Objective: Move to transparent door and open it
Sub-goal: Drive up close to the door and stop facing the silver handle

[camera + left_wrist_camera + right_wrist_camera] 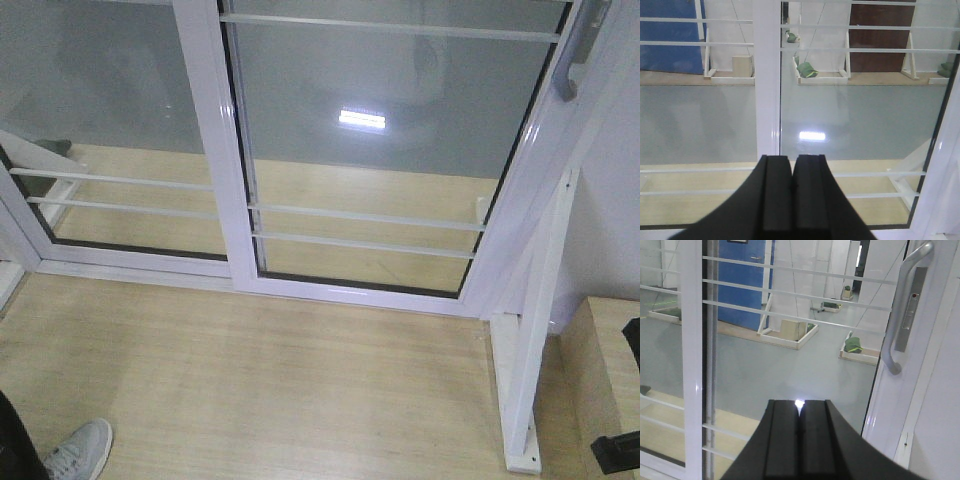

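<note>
Gripping the pull handle point(892, 347) should suit the stiff, fragile transparent door point(380, 150); left end effector point(792, 161), right end effector point(800, 405) both clenched.

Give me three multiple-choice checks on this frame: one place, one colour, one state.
1. The pull handle sits on which part of the transparent door? A left stile B right stile C bottom rail
2. Colour of its frame? A white B black C brown
3. Right end effector state? A wide open B shut on the handle C shut, empty
Answers: B, the front view shows the handle on the right stile; A, the frame is glossy white; C, it is closed on nothing, with the handle off to its right.
</note>
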Controlling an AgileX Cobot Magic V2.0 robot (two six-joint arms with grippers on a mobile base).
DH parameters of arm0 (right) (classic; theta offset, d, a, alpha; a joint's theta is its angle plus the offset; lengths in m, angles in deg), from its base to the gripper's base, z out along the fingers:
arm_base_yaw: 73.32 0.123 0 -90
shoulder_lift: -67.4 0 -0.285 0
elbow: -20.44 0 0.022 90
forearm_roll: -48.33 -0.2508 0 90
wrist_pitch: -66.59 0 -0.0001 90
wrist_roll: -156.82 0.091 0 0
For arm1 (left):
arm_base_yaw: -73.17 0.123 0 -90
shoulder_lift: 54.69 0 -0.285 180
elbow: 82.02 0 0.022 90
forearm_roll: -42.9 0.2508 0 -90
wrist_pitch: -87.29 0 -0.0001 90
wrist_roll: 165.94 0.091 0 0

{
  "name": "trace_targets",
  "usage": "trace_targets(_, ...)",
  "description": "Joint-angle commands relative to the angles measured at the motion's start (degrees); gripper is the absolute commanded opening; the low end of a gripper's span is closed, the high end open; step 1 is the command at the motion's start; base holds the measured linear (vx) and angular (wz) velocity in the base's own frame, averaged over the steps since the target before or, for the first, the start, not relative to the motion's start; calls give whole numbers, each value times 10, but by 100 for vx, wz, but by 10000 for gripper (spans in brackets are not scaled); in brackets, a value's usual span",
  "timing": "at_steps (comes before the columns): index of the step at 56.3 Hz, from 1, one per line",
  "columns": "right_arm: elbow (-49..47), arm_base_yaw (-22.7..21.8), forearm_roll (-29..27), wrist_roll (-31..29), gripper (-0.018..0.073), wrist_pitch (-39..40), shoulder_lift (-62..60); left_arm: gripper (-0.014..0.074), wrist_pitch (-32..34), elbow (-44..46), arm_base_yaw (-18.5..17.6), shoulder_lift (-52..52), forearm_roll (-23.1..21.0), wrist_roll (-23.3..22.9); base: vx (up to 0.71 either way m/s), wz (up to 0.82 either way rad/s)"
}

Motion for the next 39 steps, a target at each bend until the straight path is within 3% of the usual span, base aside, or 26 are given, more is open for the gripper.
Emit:
trace_targets(1, 1, -1, 4, -6, -6, 47, -7, 3, 51, 12, 0, -7, -2, -4, 43, -3)
trace_targets(21, 1, -1, 4, -6, -6, 47, -7, 3, 51, 12, 0, -7, -2, -4, 39, -16)
trace_targets(39, 1, -1, 4, -6, -6, 47, -7, 3, 51, 12, 0, -7, -2, -4, 21, -14)
